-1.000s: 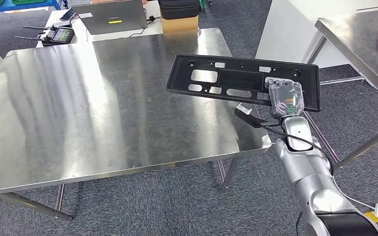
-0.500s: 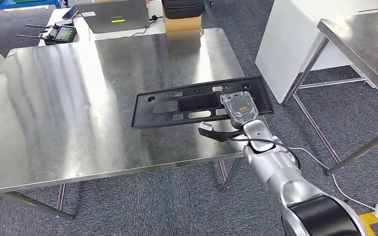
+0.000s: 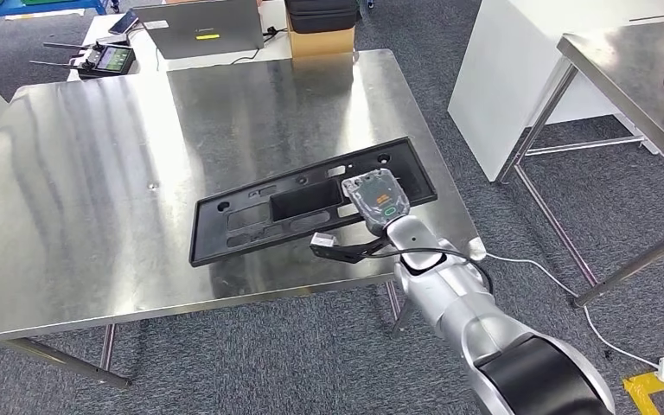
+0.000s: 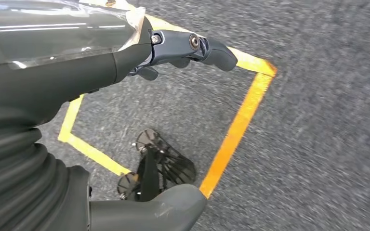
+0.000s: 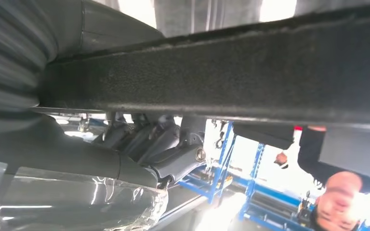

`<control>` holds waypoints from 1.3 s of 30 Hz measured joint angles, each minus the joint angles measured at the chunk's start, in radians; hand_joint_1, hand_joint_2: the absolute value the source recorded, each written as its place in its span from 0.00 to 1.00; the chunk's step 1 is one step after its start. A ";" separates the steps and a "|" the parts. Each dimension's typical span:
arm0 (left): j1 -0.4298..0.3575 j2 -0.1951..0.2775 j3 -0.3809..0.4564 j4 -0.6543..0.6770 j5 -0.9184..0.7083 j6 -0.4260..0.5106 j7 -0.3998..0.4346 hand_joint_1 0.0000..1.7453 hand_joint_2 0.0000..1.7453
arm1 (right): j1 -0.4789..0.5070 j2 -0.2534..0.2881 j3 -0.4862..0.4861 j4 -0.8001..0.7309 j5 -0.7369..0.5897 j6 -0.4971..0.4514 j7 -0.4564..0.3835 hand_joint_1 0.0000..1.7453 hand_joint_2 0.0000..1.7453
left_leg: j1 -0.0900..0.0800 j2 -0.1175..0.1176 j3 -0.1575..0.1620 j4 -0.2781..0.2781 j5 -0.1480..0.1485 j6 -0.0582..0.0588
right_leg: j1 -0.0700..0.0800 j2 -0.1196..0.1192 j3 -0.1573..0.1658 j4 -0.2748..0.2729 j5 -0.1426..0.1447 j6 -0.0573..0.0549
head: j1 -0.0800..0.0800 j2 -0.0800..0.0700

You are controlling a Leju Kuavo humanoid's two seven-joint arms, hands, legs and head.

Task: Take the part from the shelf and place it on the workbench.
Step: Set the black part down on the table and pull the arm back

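Gripped the long black part (image 3: pixel 298 207) near its right end with the right hand (image 3: pixel 379 199), fingers (image 5: pixel 173 159) curled around its edge. Held the part tilted over the steel workbench (image 3: pixel 95 173), toward the front right corner; could not tell whether touching the surface. Hung the left hand (image 4: pixel 125 53) over grey carpet with yellow tape (image 4: pixel 236 130), holding nothing, fingers apart.
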 joint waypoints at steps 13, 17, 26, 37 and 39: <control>0.000 0.003 0.000 0.000 0.008 -0.025 0.077 0.00 0.00 | 0.008 -0.002 0.007 0.040 -0.020 0.017 0.027 0.00 1.00 | -0.003 0.000 0.000 0.001 0.000 0.000 | 0.000 0.000 0.000 0.000 0.000 0.000 | 0.000 0.000; 0.000 0.003 0.000 0.000 0.016 -0.016 0.079 0.00 0.00 | 0.011 -0.004 0.004 0.046 -0.032 0.039 0.023 0.00 1.00 | -0.003 0.000 0.000 0.001 0.000 0.000 | 0.000 0.000 0.000 0.000 0.000 0.000 | 0.000 0.000; -0.001 0.003 0.000 0.000 0.018 0.005 0.110 0.00 0.00 | -0.024 0.003 -0.099 0.064 -0.205 0.466 -0.047 0.00 1.00 | -0.003 0.001 0.004 0.001 -0.001 0.001 | 0.000 0.000 0.002 -0.001 0.000 0.000 | 0.000 0.000; -0.001 -0.001 0.006 0.000 0.047 0.034 0.110 0.00 0.00 | -0.028 0.021 -0.162 0.070 -0.253 0.426 -0.100 0.00 1.00 | -0.003 0.001 0.005 0.001 -0.001 0.002 | 0.000 0.000 0.004 -0.001 0.000 0.000 | 0.000 0.000; -0.001 -0.003 0.006 0.000 0.050 0.034 0.104 0.00 0.00 | -0.028 0.024 -0.166 0.064 -0.255 0.387 -0.106 0.00 1.00 | -0.003 0.001 0.005 0.001 -0.001 0.002 | 0.000 0.000 0.004 -0.001 0.000 0.000 | 0.000 0.000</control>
